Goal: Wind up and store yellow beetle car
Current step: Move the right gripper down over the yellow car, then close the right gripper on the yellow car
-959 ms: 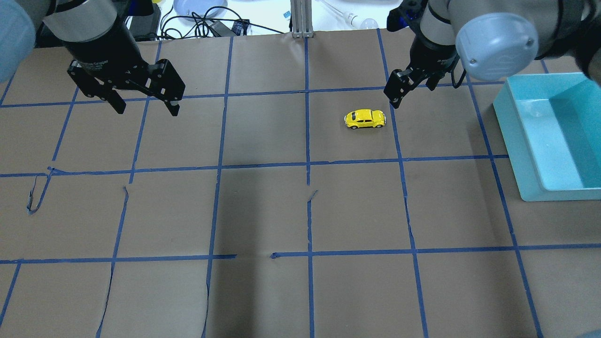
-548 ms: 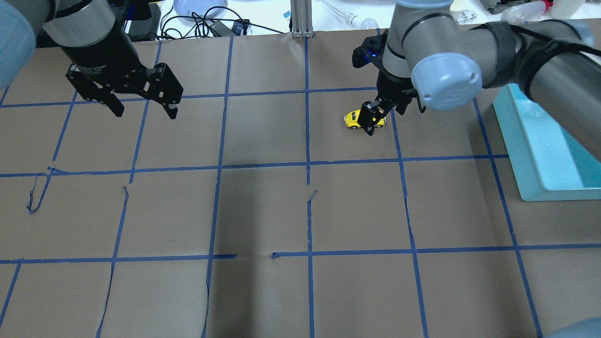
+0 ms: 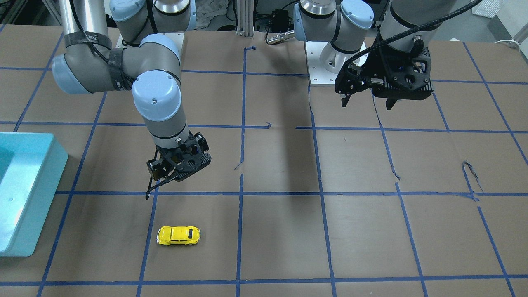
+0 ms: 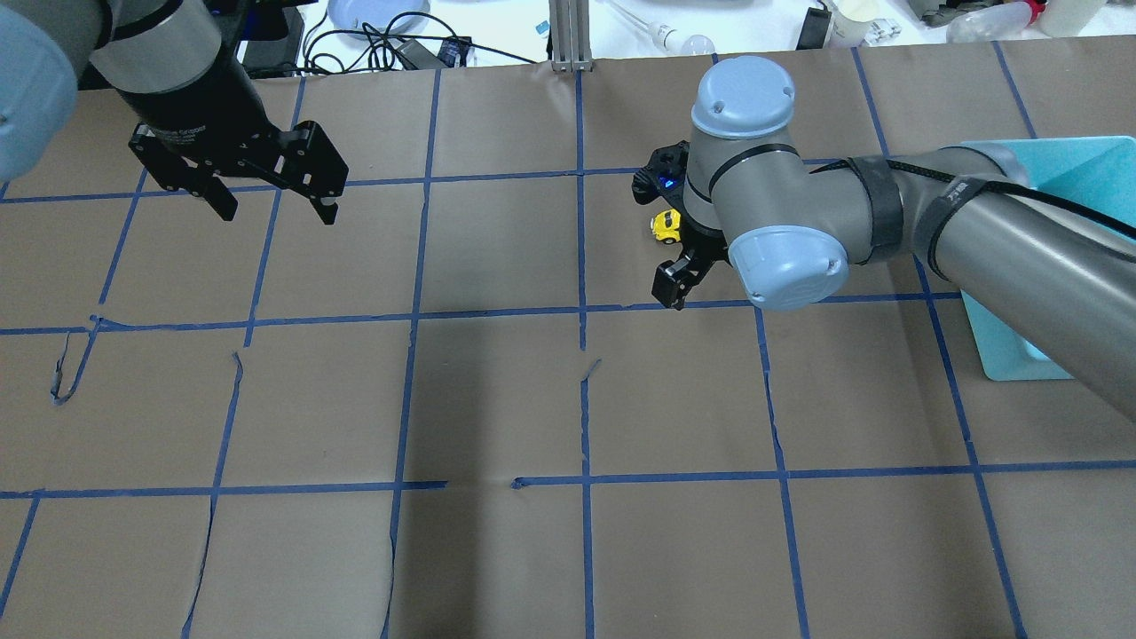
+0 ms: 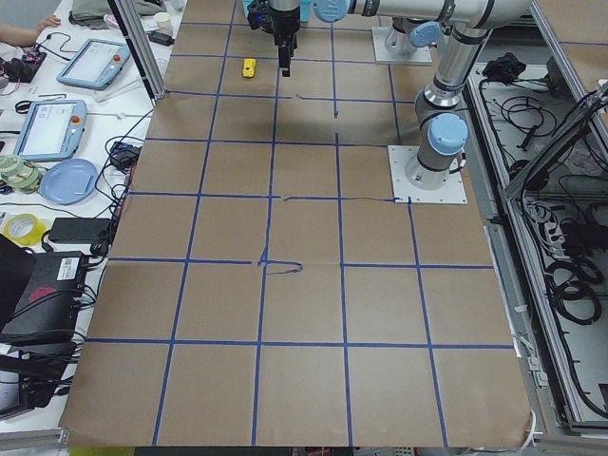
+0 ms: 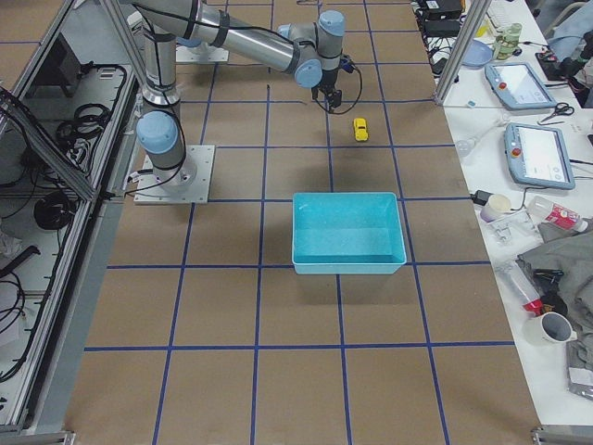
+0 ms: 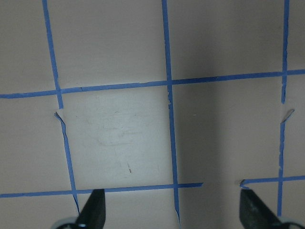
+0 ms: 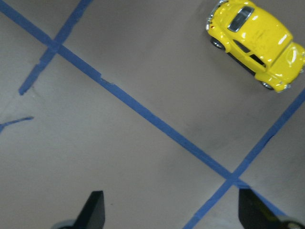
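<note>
Car (image 3: 178,235) stands on its wheels on the desk (image 4: 497,399), free, with nothing touching it. Right tool (image 8: 174,217) is released, fingers wide apart and empty. It hangs above the desk near the car but off it. In the right wrist view the car sits up in a corner, ahead of the fingers and to one side, not between them. It also lies at a slant to the line across the fingers.

The wide gap makes sense: room to come down over the small rounded body. Step in hand is probably lining up for the grasp; by the look of it the task has barely begun. The next move likely needs a shift over the car and a wrist turn, so the fingers close on the sides rather than nose and tail. The glossy curved shell could slip out.

Left tool (image 4: 277,209) is also released and empty, held high over bare desk well apart from the car, seemingly parked out of the way.

Bin (image 6: 348,268) is teal, open-topped and looks empty. It lies on the robot's right side near the car, so the right arm can likely reach both.
</note>
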### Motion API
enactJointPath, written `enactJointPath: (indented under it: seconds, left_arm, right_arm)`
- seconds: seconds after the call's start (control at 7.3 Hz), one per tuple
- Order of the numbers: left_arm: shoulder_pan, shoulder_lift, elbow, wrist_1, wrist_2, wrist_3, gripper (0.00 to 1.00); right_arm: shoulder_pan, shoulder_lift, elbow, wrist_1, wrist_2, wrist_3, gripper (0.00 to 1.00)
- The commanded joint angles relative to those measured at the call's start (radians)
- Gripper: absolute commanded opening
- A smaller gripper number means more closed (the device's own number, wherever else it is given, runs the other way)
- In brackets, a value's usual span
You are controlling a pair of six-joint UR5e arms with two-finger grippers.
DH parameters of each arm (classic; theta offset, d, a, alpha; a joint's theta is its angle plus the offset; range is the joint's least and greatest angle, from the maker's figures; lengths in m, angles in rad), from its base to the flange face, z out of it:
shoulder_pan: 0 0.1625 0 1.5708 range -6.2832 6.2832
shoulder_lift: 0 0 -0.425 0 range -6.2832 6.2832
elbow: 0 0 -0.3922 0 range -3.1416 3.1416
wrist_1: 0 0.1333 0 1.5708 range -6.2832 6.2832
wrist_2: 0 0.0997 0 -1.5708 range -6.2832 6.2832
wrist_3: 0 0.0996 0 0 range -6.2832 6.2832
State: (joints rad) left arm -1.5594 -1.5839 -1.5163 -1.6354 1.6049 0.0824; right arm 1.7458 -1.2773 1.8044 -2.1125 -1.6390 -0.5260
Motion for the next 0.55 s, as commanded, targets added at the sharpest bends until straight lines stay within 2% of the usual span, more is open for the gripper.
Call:
enactJointPath:
  seconds: [0.0,0.27,0.41]
  left_arm:
    - [-0.002,0.002,-0.013,0.017,0.001,-0.001,1.0]
    - [-0.004,0.004,-0.015,0.015,0.003,-0.003,1.0]
    - [-0.004,0.004,-0.015,0.017,0.001,-0.004,1.0]
  right_arm:
    - [-0.002,0.042,-0.046,-0.035,-0.085,-0.38,1.0]
    - [-0.015,0.139,-0.115,-0.153,-0.072,-0.757,1.0]
    - [-0.016,0.168,-0.141,-0.158,-0.07,-0.864,1.0]
